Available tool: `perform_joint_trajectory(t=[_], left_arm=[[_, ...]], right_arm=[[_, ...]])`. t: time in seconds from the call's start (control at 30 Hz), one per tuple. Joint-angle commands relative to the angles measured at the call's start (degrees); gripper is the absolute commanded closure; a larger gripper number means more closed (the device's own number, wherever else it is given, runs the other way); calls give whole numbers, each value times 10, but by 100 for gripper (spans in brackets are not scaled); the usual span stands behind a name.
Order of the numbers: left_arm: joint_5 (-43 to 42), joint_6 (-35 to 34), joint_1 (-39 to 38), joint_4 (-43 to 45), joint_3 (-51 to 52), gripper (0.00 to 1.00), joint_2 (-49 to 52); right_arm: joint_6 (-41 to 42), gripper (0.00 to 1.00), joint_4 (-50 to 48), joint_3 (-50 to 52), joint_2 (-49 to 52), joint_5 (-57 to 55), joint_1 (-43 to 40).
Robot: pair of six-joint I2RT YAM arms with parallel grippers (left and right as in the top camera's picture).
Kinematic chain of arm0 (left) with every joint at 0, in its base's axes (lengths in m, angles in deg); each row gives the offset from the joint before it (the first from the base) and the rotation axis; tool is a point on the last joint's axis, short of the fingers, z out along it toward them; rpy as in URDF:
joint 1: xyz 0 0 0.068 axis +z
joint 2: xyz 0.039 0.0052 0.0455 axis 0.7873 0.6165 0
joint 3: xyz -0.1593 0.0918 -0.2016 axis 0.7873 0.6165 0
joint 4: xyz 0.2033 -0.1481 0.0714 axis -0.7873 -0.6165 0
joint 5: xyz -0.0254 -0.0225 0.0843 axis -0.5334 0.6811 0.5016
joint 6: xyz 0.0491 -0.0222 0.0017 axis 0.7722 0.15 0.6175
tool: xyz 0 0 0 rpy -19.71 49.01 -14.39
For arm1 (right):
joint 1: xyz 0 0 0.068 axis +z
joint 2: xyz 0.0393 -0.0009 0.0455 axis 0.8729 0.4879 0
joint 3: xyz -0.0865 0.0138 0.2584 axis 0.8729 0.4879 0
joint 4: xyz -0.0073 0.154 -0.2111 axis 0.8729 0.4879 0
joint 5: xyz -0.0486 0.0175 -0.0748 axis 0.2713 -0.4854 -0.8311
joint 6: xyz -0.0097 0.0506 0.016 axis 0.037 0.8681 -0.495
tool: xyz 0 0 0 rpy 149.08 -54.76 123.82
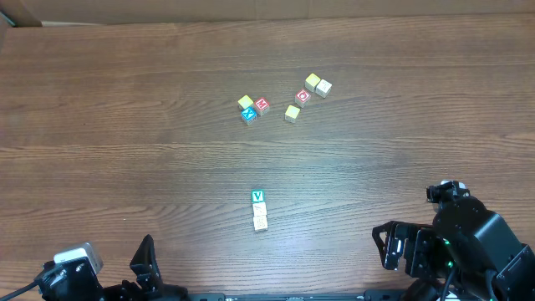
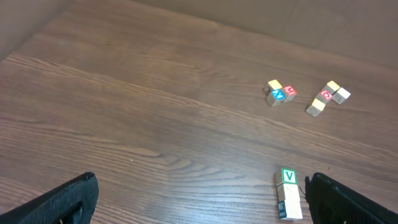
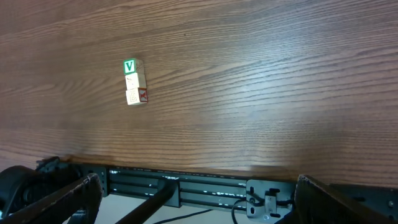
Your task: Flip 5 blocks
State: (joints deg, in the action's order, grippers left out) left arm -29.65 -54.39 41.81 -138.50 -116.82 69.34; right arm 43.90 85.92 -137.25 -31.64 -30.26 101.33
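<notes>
Wood-grain surface (image 1: 117,125) fills your overhead view, brown from edge to edge. At lower left, your left jaws stand spread wide, gripping nothing; the left wrist view shows one dark finger at each bottom corner. Toward the far middle, three blocks huddle together: a yellow block (image 1: 245,102), a blue block (image 1: 248,114) and a red block (image 1: 262,105). Nearer you and well apart from them, a short row (image 1: 259,210) of three touching blocks lies on the wood, a green V block (image 1: 257,196) at its far end and two pale ones behind it. In the left wrist view this row lies just beside the right-hand finger. Further right, a loose group (image 1: 308,94) of four holds a red-faced block, two yellow ones and a pale one. At lower right, your right jaws are released too, fully apart over bare wood, with nothing between them.
</notes>
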Motion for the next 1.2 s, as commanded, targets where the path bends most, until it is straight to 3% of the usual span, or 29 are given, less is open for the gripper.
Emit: perform_joint_trajectory(t=[0.0,0.57,0.67,0.8,1.0,1.17], left_arm=[[-3,9,-1,0,-9,0,-3],[-3,9,-1,0,-9,0,-3],[-3,9,-1,0,-9,0,-3],[-3,9,-1,0,-9,0,-3],[-2,9,-1,0,-9,0,-3],[-3,9,-1,0,-9,0,-3]], right_arm=[[2,0,-3,-11,-2,2,-1],[2,0,-16,-11,-2,-4,-1],[-6,0,-64,-10,-2,-41,-2],[-80,0,-173,-10,-4,-80,-22],[-171,0,-309,12,-20,-69,-120],[-249,0,-426,92,-88,-1,-209]])
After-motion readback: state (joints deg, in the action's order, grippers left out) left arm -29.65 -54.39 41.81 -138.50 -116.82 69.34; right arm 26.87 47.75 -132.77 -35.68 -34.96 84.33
